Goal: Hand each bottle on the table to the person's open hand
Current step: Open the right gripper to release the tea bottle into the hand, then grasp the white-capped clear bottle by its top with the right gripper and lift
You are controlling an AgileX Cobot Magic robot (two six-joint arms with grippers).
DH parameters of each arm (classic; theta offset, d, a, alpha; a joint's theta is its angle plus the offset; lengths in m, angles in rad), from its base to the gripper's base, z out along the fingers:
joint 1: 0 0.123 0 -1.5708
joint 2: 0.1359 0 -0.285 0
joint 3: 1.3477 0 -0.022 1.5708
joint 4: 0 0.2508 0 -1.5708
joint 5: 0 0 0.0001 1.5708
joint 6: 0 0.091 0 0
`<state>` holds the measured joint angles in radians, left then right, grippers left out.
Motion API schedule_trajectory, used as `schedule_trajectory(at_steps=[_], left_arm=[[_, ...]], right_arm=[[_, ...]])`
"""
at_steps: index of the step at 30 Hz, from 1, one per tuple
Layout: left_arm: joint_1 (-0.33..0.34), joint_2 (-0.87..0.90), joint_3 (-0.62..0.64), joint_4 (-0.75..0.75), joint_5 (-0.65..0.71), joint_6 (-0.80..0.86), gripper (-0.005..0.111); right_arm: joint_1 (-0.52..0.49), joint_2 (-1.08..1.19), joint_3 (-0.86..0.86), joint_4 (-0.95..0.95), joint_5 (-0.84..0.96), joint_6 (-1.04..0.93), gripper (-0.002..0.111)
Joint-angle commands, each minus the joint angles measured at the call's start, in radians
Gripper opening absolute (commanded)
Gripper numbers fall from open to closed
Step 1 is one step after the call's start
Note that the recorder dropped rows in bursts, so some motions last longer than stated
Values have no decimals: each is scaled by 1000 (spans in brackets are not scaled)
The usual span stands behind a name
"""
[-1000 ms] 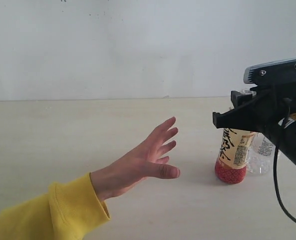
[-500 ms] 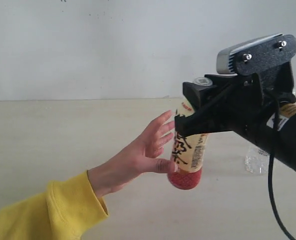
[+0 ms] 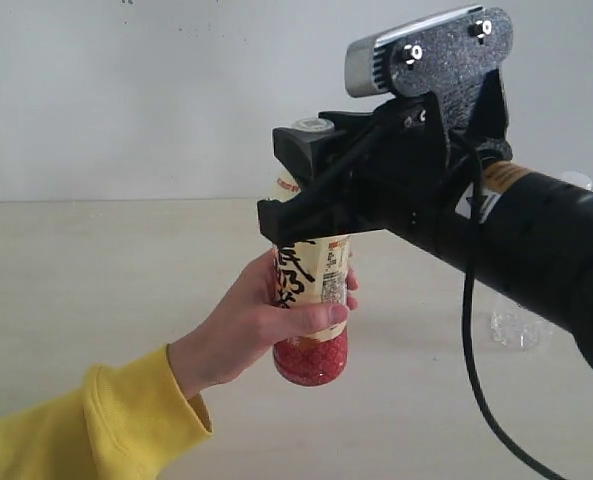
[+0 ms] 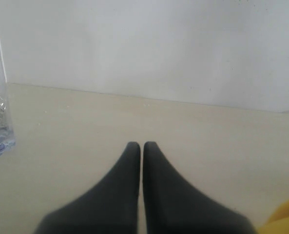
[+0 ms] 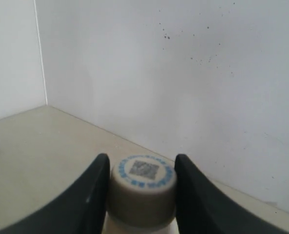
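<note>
Now right gripper (image 5: 141, 171) clamps the bottle (image 3: 312, 300) by its neck; hand (image 3: 244, 335) wraps the label. Likely full: heavy, stiff, slick. Left gripper (image 4: 142, 146) closed, empty.

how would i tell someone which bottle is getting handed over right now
Start at the yellow-sleeved hand in the middle of the exterior view. The bottle it wraps around, cap end clamped by the right gripper, is it: pale yellow drink, red base, unlike the clear crinkled bottle farther right.

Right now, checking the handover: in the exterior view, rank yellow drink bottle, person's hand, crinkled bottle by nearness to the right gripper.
1. Yellow drink bottle, in the right gripper.
2. Person's hand, just below, left.
3. Crinkled bottle, far right.
</note>
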<state>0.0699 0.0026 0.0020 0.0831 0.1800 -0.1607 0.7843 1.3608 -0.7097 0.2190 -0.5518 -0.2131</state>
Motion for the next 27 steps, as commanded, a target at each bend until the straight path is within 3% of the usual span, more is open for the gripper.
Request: schedule_trajectory(at_steps=[1, 2, 7, 12, 21, 27], left_arm=[[3, -3, -2, 3, -1, -1, 4], [3, -3, -2, 3, -1, -1, 4], [3, -3, -2, 3, -1, -1, 4], [3, -3, -2, 3, -1, -1, 4], [3, -3, -2, 3, -1, -1, 4], [3, -3, -2, 3, -1, -1, 4]], right_arm=[[3, -13, -11, 131, 3, -115, 73], [3, -21, -11, 214, 3, -180, 78], [3, -113, -11, 679, -72, -706, 69], [-31, -216, 1, 906, -142, -1002, 73], [-270, -313, 179, 868, -81, -875, 73], [-356, -315, 251, 721, -74, -675, 73]])
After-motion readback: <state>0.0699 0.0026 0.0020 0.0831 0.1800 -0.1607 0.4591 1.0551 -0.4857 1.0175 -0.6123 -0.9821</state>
